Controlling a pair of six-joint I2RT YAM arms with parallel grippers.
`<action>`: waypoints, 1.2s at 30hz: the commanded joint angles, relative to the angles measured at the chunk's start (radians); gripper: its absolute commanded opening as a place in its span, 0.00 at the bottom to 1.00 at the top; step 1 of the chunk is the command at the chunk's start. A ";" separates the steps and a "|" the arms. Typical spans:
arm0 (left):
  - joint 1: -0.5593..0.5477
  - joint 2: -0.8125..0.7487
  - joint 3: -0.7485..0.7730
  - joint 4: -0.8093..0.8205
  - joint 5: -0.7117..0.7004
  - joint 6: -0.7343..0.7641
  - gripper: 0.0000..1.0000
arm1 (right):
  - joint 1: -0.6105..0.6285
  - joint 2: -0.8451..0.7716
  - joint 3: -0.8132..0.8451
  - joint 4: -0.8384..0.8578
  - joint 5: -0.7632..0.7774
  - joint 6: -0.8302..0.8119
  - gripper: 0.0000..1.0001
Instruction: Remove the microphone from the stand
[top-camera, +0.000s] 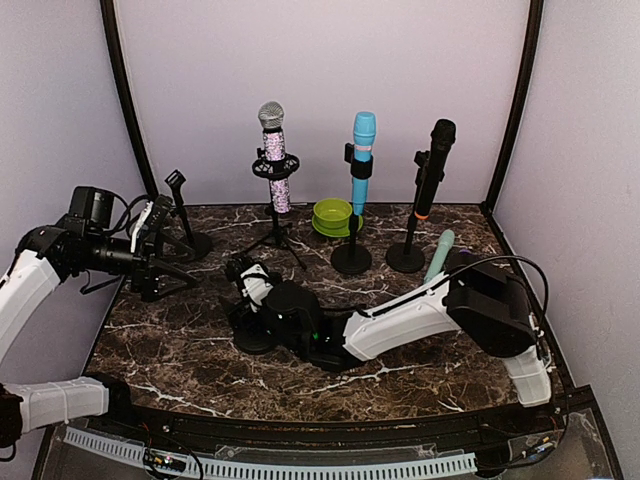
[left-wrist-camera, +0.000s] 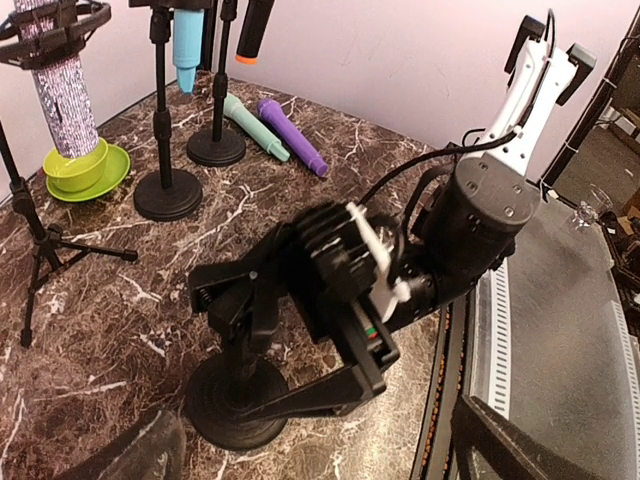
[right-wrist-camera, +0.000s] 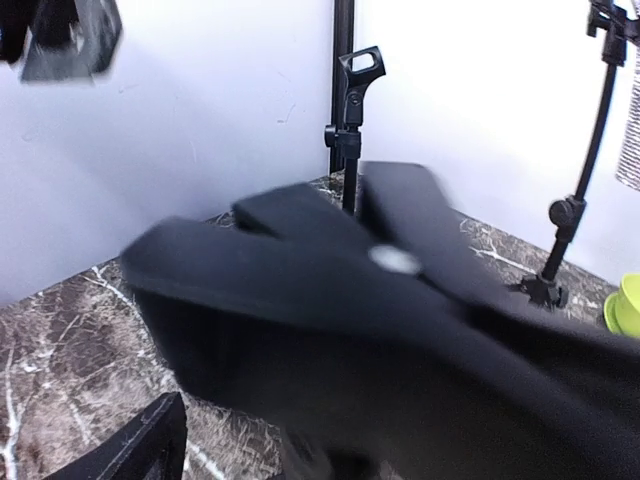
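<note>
Microphones: a silver microphone (top-camera: 272, 150), a blue microphone (top-camera: 362, 160) and a black microphone (top-camera: 434, 165) are each upright in a stand along the back of the worktop (top-camera: 170, 350). A teal microphone (left-wrist-camera: 255, 128) and a purple microphone (left-wrist-camera: 292, 137) lie loose at the right.
Right claw (top-camera: 250, 283): it reaches across to a low stand (left-wrist-camera: 232, 405) with a round base near the middle. Its own camera shows only blur, but it is open. I see no microphone in it.
Left claw (top-camera: 183, 274): wide open and empty, hovering near the low stand on its right.
Step in hand: I judge this to be between pick-ups, with three microphones not yet taken out.
Next move: I would draw the right arm clear of the low stand. I would then line a claw up on a microphone body above its clip and lift gently, so the stand does not tip.
</note>
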 joint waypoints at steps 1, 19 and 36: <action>0.001 0.007 -0.063 0.050 -0.004 0.033 0.95 | 0.021 -0.129 -0.108 0.083 0.028 0.039 0.88; -0.145 0.203 -0.259 0.606 -0.143 -0.123 0.85 | 0.032 -0.647 -0.490 0.036 0.310 0.138 0.88; -0.240 0.366 -0.280 0.902 -0.133 -0.205 0.56 | 0.006 -0.791 -0.487 -0.115 0.367 0.128 0.82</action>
